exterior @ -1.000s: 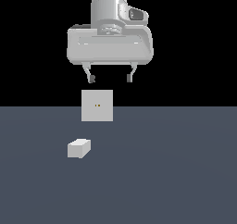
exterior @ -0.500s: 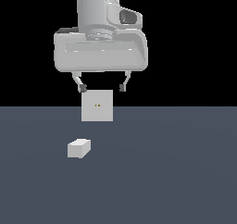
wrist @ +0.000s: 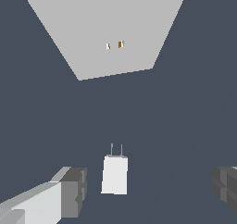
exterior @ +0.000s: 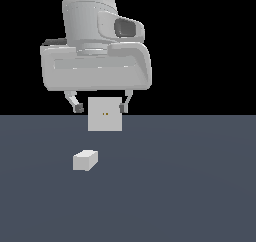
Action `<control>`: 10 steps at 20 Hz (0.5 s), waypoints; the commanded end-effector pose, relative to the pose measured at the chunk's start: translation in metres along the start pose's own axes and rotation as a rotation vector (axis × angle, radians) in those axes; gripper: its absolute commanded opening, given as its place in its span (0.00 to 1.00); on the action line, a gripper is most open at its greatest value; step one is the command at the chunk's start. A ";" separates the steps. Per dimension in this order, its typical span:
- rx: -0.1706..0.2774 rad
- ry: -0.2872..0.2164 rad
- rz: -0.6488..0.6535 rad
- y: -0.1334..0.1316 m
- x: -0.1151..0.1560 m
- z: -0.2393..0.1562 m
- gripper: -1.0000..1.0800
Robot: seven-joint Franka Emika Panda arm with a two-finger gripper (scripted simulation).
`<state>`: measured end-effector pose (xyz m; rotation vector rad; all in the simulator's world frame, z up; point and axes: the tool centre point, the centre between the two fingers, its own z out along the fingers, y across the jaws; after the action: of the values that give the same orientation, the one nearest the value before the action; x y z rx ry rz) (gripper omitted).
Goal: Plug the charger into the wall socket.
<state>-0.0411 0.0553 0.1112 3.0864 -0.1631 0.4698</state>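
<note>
The charger [exterior: 85, 160] is a small off-white block lying on the dark floor, nearer the camera than the wall socket [exterior: 105, 114] and toward the exterior view's left. The socket is an upright square panel with two tiny dark-yellow holes. My gripper [exterior: 100, 107] hangs open above the floor, in front of the socket's top, with nothing between its fingers. In the wrist view the charger [wrist: 114, 174] shows two thin prongs pointing toward the socket [wrist: 104, 26], and it lies between my two dark fingertips [wrist: 74, 192], well below them.
A flat dark grey-blue floor [exterior: 190, 186] stretches all around the two objects. The background behind the socket is black.
The arm has come toward the camera and lower, so the hand looks much larger. The open fingers now overlap the socket's top. The charger and socket have not moved.
</note>
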 end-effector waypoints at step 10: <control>-0.012 0.109 0.032 -0.015 -0.018 0.024 0.96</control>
<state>-0.0491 0.0696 0.0860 3.0472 -0.2067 0.6136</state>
